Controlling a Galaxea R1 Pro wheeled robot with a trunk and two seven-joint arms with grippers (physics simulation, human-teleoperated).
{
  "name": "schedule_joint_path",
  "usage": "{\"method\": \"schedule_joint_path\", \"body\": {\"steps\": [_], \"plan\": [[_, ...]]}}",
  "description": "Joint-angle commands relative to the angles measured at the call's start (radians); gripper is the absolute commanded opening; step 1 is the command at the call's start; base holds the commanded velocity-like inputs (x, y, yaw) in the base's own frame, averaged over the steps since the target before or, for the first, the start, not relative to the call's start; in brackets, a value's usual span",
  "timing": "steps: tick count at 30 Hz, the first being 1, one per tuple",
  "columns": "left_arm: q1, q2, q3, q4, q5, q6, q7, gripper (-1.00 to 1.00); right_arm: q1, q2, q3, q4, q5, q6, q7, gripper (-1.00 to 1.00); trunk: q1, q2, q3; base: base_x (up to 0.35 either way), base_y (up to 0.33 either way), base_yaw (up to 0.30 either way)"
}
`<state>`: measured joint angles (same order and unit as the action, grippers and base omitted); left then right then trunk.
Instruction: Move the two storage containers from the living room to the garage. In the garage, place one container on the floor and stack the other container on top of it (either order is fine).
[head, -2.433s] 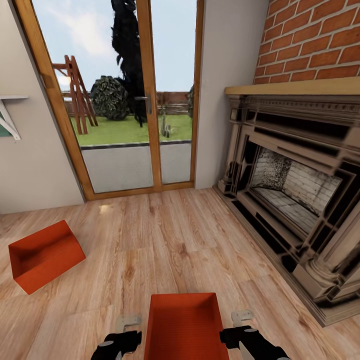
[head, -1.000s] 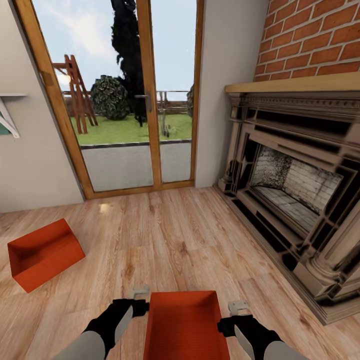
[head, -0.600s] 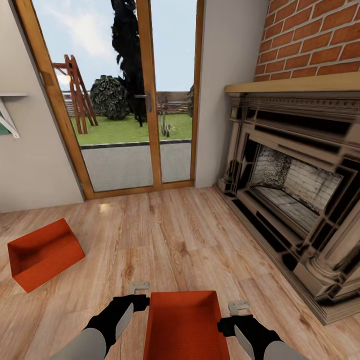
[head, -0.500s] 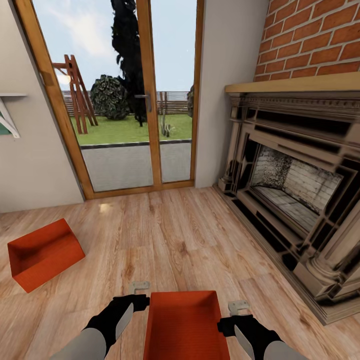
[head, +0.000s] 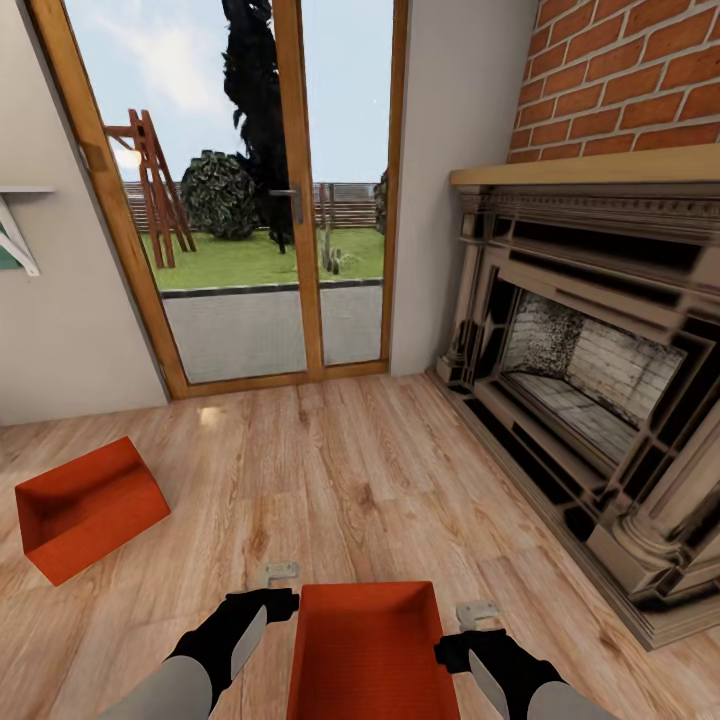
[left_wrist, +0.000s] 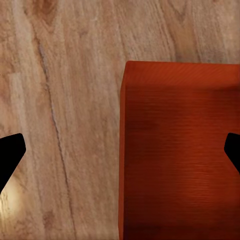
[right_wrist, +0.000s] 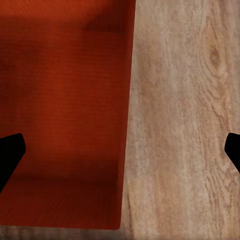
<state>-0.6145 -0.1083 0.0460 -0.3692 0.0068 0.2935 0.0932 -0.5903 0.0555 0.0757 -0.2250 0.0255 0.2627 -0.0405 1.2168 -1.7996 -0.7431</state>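
Straddling the nearer storage container (head: 367, 650) at the bottom centre of the head view, the two arms hang with wrists turned down toward the wood-plank floor (head: 330, 470) of the living room. At the lower left of that frame lies the second storage container (head: 88, 508), well apart from the first, tilted with its open side facing the viewer. Behind it, a glazed garden door (head: 250, 190) occupies the upper left; a brick fireplace (head: 600, 380) fills the right.

Risk: each gripper spans one side wall of the bin rather than sitting squarely over it. If the jaws close off-centre, a fingertip could land on the rim and tip the shallow bin, or one wall could slip free during the lift and the bin swing from the other arm.

Pose: the left gripper (left_wrist: 120, 150) is spread wide, its dark fingertips (left_wrist: 10, 150) at the frame's two sides, one over bare floor and one over the bin's interior, gripping nothing. The right gripper (right_wrist: 120, 150) mirrors this, equally wide and empty, with the bin's right wall between its fingertips (right_wrist: 10, 150).
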Motion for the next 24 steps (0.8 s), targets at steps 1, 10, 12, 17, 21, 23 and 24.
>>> {"method": "schedule_joint_path", "body": {"steps": [1,10,12,17,21,23,24], "plan": [[0.0,-0.001,0.005,-0.002,0.001,0.006,0.002,1.0,0.0,0.0,0.008,-0.002,0.002,0.007,-0.004,1.0,0.0,0.0,-0.001,0.0,0.0,0.0],[0.0,-0.002,0.007,-0.001,0.001,0.006,0.002,1.0,0.001,0.0,0.007,-0.002,0.002,0.007,-0.004,1.0,0.0,0.0,-0.001,0.0,0.0,0.0],[-0.001,-0.001,0.008,-0.001,0.0,0.006,0.002,1.0,0.0,0.0,0.008,-0.002,0.002,0.007,-0.004,1.0,0.0,0.0,-0.001,0.0,0.0,0.0],[-0.001,-0.001,0.01,0.0,0.0,0.006,0.002,1.0,0.0,0.0,0.008,-0.002,0.002,0.008,-0.004,1.0,0.015,-0.028,-0.013,0.0,0.0,0.0],[0.0,-0.001,0.01,0.001,-0.001,0.006,0.002,1.0,0.0,0.0,0.007,-0.002,0.002,0.009,-0.004,1.0,0.031,-0.056,-0.026,0.0,0.0,0.0],[0.0,-0.001,0.011,0.001,0.0,0.006,0.002,1.0,0.0,0.0,0.008,-0.002,0.002,0.009,-0.004,1.0,0.031,-0.056,-0.026,0.0,0.0,0.0],[0.0,-0.001,0.011,0.001,0.0,0.006,0.002,1.0,0.0,0.0,0.008,-0.002,0.002,0.009,-0.004,1.0,0.031,-0.056,-0.026,0.0,0.0,0.0]]}}
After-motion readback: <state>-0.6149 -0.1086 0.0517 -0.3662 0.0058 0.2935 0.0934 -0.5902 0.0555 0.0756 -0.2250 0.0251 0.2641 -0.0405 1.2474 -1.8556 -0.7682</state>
